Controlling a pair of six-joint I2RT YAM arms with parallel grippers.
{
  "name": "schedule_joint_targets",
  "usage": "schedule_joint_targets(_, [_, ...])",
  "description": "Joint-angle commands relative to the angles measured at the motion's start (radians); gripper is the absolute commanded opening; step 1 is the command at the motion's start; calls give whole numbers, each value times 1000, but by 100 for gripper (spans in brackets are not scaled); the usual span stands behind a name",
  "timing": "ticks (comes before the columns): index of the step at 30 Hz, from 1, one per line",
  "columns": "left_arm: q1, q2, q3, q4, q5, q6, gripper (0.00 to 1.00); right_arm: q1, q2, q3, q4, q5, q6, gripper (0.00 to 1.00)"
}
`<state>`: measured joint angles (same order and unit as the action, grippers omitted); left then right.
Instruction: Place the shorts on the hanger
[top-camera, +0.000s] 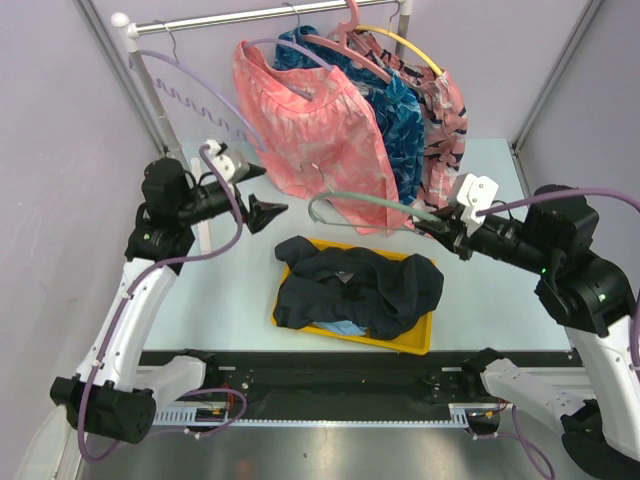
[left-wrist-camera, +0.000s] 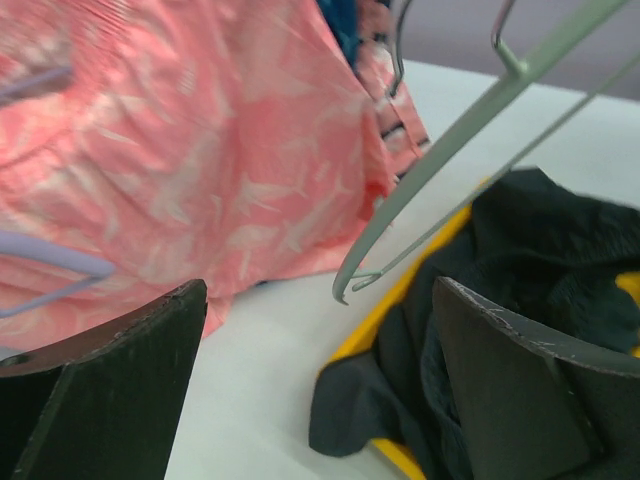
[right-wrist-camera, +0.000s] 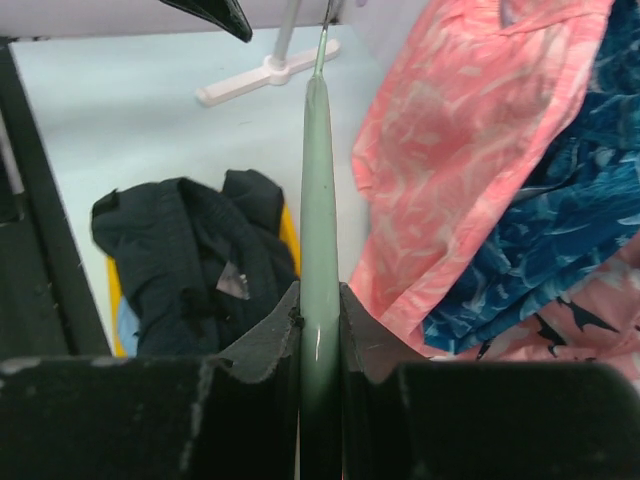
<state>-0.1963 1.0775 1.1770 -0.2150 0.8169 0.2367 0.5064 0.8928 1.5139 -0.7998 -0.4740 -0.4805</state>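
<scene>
The black shorts (top-camera: 360, 288) lie crumpled in a yellow tray (top-camera: 415, 343) at the table's middle. My right gripper (top-camera: 437, 228) is shut on one end of the mint-green hanger (top-camera: 365, 203), holding it in the air above the tray's far edge. The right wrist view shows the hanger (right-wrist-camera: 320, 190) pinched between the fingers, the right gripper (right-wrist-camera: 320, 318) above the shorts (right-wrist-camera: 190, 250). My left gripper (top-camera: 272, 212) hovers open to the left of the hanger's free end. In the left wrist view the hanger (left-wrist-camera: 440, 160) and shorts (left-wrist-camera: 530, 250) lie beyond the empty left gripper (left-wrist-camera: 320, 385).
A clothes rail (top-camera: 250, 15) at the back carries pink patterned shorts (top-camera: 310, 120), a blue garment (top-camera: 400, 110), a pink hanger (top-camera: 345, 45) and a lavender wavy hanger (top-camera: 200, 95). A light blue garment (top-camera: 345, 327) peeks from under the shorts. The rail's post (top-camera: 150, 90) stands behind the left arm.
</scene>
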Motion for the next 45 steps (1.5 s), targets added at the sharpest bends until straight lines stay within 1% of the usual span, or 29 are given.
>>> schedule_joint_targets(1, [-8,-76,-63,-55,159,183,95,-2,-49,5,-62,-106,-76,0])
schedule_joint_targets(2, [-8,-77,-68,-81,207,205,94,-2,-60,-1,-65,-126,-81,0])
schedule_joint_targets(3, [-12,-76,-71,-108,238,263,91,0,-71,-4,-64,-135,-84,0])
schedule_joint_targets(5, [-23,-85,-83,-162,274,315,90,-2,-74,-4,-68,-178,-110,0])
schedule_joint_targets(9, [-46,-139,-167,-144,283,371,90,0,-75,-4,-42,-230,-132,0])
schedule_joint_targets(13, [-78,-160,-197,-245,303,464,88,1,-75,-1,11,-270,-122,0])
schedule_joint_targets(16, [-95,-169,-227,-218,291,446,80,7,-75,-1,1,-311,-162,0])
schedule_joint_targets(17, [-95,-171,-232,-205,291,422,77,7,-75,-1,-21,-322,-179,0])
schedule_joint_targets(18, [-97,-174,-243,-195,292,420,73,7,-74,-1,-29,-322,-199,0])
schedule_joint_targets(20, [-101,-179,-249,-201,295,424,69,11,-69,-1,-33,-330,-214,0])
schedule_joint_targets(21, [-103,-182,-251,-207,298,427,62,12,-66,-1,-33,-331,-230,0])
schedule_joint_targets(22, [-104,-183,-252,-213,297,435,60,14,-65,-1,-33,-336,-237,0])
schedule_joint_targets(23, [-104,-182,-254,-221,298,441,56,17,-60,-1,-35,-336,-244,0])
schedule_joint_targets(28, [-109,-163,-243,-268,288,461,45,29,-49,-4,-67,-341,-294,0])
schedule_joint_targets(29, [-109,-157,-234,-279,280,461,37,32,-45,-6,-71,-338,-309,0])
schedule_joint_targets(30, [-109,-149,-226,-293,280,466,31,37,-45,-9,-76,-331,-314,0])
schedule_joint_targets(31, [-109,-127,-217,-334,277,483,26,38,-42,-12,-88,-319,-320,2])
schedule_joint_targets(32, [-109,-119,-197,-352,271,493,14,40,-41,-18,-98,-313,-340,4])
schedule_joint_targets(34, [-109,-100,-183,-376,254,503,2,40,-43,-30,-111,-299,-355,5])
schedule_joint_targets(35, [-109,-91,-177,-377,236,497,0,40,-45,-43,-117,-295,-368,6])
schedule_joint_targets(36, [-109,-88,-177,-379,228,498,0,40,-46,-50,-122,-288,-374,7])
schedule_joint_targets(38, [-109,-90,-177,-373,220,500,0,40,-48,-63,-150,-258,-389,25])
schedule_joint_targets(39, [-109,-90,-177,-370,217,497,0,38,-46,-67,-170,-244,-395,36])
schedule_joint_targets(40, [-109,-91,-177,-363,205,497,0,38,-43,-67,-227,-197,-408,52])
schedule_joint_targets(41, [-109,-97,-174,-360,190,498,0,38,-38,-66,-261,-164,-415,61])
schedule_joint_targets(42, [-107,-99,-171,-363,150,504,0,38,-40,-66,-294,-90,-426,72])
schedule_joint_targets(43, [-107,-99,-168,-375,128,538,0,37,-41,-64,-352,-57,-431,89])
schedule_joint_targets(44, [-107,-94,-152,-391,110,559,0,38,-46,-58,-386,-31,-438,97])
schedule_joint_targets(45, [-107,-84,-142,-432,73,581,0,38,-49,-41,-439,-2,-455,100])
